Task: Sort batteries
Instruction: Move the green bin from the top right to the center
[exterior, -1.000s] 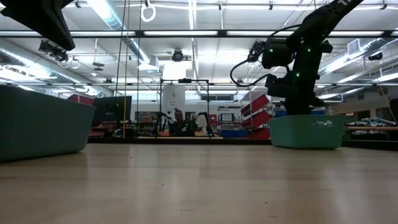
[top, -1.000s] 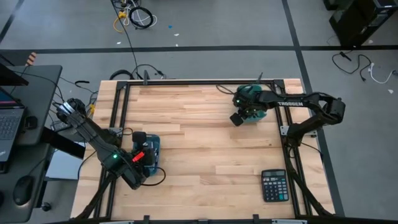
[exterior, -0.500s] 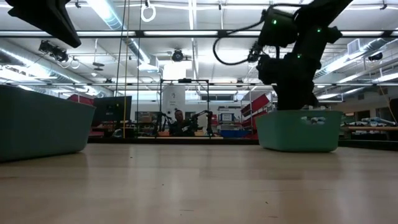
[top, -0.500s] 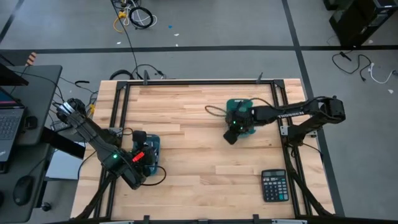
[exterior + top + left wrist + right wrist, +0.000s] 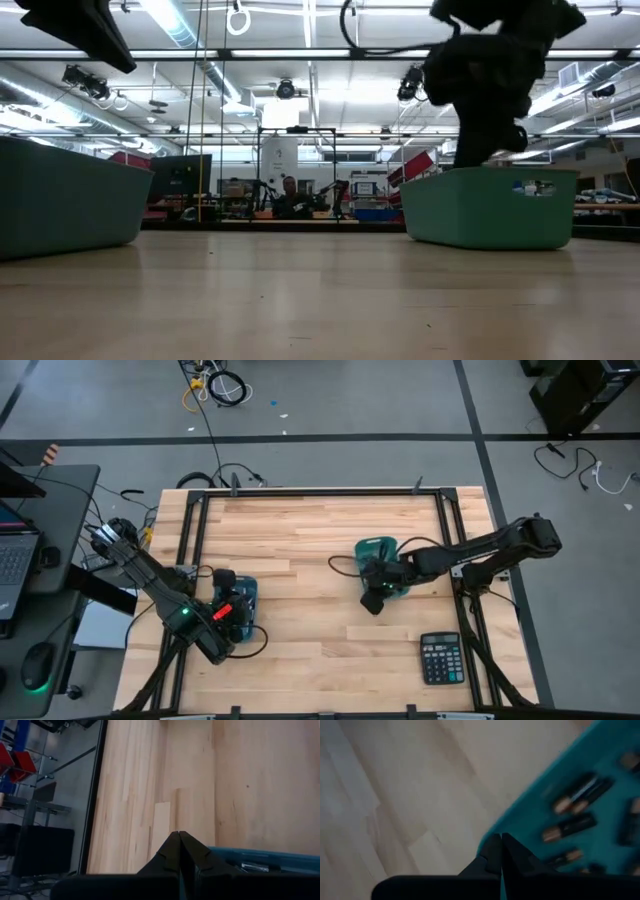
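Observation:
Two teal bins stand on the wooden table. The left bin [image 5: 246, 600] sits near the left edge, and my left gripper [image 5: 179, 836] hangs shut just over its rim, touching nothing. A few batteries [image 5: 252, 866] lie in it. The right bin [image 5: 380, 550] stands right of centre and holds several silver and black batteries [image 5: 570, 826]. My right gripper [image 5: 497, 839] is shut at this bin's rim, on the bin's near side [image 5: 373, 600]. My right gripper has its shut fingertips on the right bin's rim [image 5: 506, 822], at the bin's near side. The fingers slant down from above. Whether the wall lies between them, the fingers themselves hide. The bin rests flat on the table [image 5: 490, 240].
A black calculator [image 5: 441, 658] lies near the table's near right corner. A black frame [image 5: 300, 492] runs round the table top. Bare wood [image 5: 310, 560] lies between the two bins.
My right gripper has swung toward the table's near edge and a little toward the left, turning as it went. The right bin has slid along the table with it, away from the far right corner, and has turned somewhat.

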Motion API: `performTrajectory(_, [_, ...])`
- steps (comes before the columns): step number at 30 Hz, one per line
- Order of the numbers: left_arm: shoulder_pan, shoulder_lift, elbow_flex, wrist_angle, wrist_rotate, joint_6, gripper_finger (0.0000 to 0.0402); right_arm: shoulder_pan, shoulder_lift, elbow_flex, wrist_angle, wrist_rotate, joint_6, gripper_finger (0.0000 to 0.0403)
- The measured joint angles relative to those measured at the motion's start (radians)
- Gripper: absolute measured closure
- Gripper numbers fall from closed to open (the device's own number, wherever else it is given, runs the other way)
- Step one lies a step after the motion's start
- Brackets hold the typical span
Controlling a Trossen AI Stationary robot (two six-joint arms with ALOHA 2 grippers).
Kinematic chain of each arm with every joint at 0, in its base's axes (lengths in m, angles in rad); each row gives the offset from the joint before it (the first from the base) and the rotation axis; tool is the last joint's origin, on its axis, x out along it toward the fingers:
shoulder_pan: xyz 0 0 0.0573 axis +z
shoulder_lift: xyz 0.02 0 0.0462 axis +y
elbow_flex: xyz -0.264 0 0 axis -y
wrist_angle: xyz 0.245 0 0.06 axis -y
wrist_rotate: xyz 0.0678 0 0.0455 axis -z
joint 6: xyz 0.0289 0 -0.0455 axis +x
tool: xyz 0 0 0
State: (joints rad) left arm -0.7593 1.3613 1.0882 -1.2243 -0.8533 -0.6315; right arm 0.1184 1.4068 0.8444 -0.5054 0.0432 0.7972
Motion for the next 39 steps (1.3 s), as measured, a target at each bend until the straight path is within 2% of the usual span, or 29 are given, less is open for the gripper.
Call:
performTrajectory(8, [0.0, 0.0, 0.0, 0.001, -0.01, 0.0, 0.0401, -0.085, -0.101, 0.089, -0.3, 0.214, -0.02, 0.0403])
performTrajectory(13, [0.0, 0.0, 0.0, 0.002, -0.01, 0.0, 0.0401, -0.204, -0.118, 0.084, -0.557, 0.289, 0.058, 0.0403])
performTrajectory(15, [0.0, 0.0, 0.0, 0.002, -0.01, 0.0, 0.0401, -0.252, -0.118, 0.061, -0.599, 0.311, 0.079, 0.0403])
performTrajectory(19, [0.0, 0.0, 0.0, 0.002, -0.01, 0.0, 0.0401, -0.327, -0.117, -0.02, -0.564, 0.301, 0.084, 0.0403])
performTrajectory(23, [0.0, 0.0, 0.0, 0.002, -0.01, -0.001, 0.0401, -0.348, -0.116, -0.104, -0.483, 0.25, 0.078, 0.0403])
performTrajectory(29, [0.0, 0.0, 0.0, 0.001, -0.014, -0.001, 0.0401, -0.302, -0.116, -0.17, -0.266, 0.209, 0.09, 0.0403])
performTrajectory(39, [0.0, 0.0, 0.0, 0.0, -0.036, 0.0, 0.0401, -0.239, -0.116, -0.179, -0.125, 0.172, 0.102, 0.0403])
